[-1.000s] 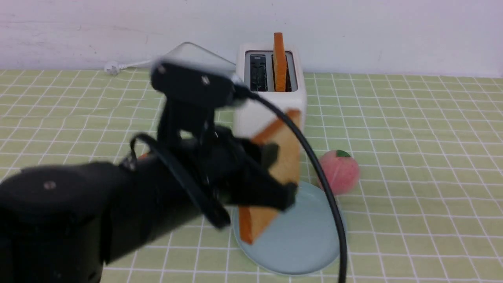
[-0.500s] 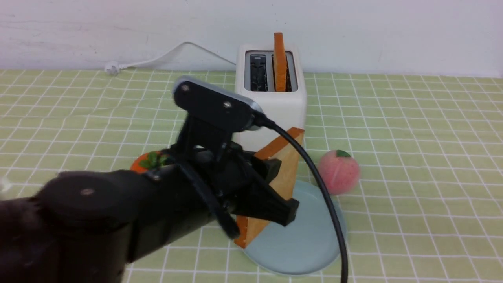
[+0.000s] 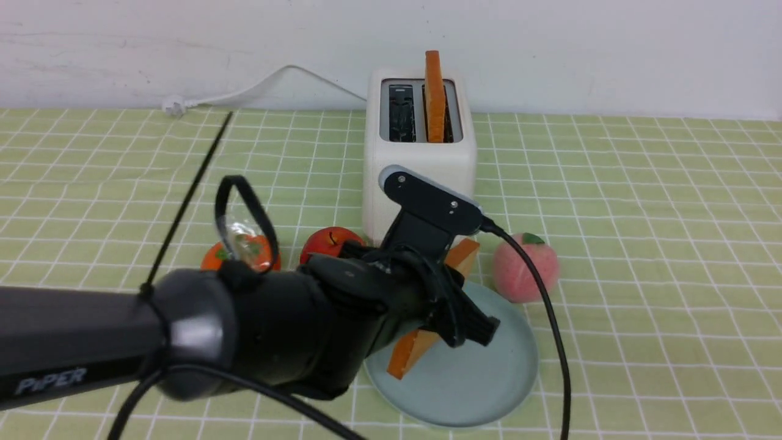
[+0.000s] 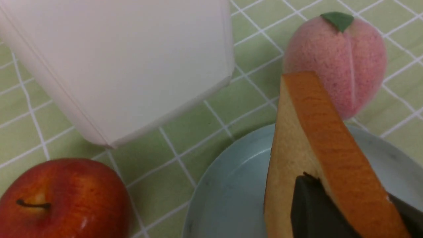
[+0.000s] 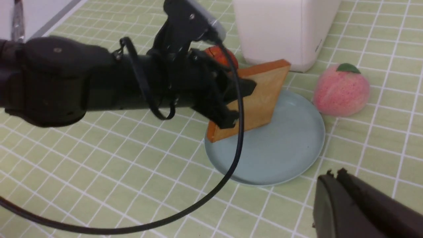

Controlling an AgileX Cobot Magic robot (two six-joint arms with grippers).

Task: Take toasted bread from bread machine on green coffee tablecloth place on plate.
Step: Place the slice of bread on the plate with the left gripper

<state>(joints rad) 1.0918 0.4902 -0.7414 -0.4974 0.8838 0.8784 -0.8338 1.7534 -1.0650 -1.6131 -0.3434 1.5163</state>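
Observation:
My left gripper (image 3: 461, 305) is shut on one slice of toasted bread (image 3: 415, 354) and holds it tilted, its lower corner at the pale blue-green plate (image 3: 482, 391). The slice also shows in the left wrist view (image 4: 317, 138) and in the right wrist view (image 5: 261, 96) over the plate (image 5: 284, 155). A second slice (image 3: 434, 91) stands upright in the right slot of the cream-white bread machine (image 3: 421, 165) behind the plate. All rest on the green coffee tablecloth (image 3: 641, 244). My right gripper (image 5: 334, 172) is shut and empty, off the plate's near side.
A pink peach (image 3: 526, 266) lies right of the plate. A red apple (image 3: 330, 243) and an orange fruit (image 3: 244, 253) lie left of it, by the toaster's base. The toaster's white cord (image 3: 256, 85) runs along the back wall.
My left gripper has lowered the slice of toast from upright in front of the toaster down to the plate, keeping it on its edge. The arm has dropped, uncovering the apple.

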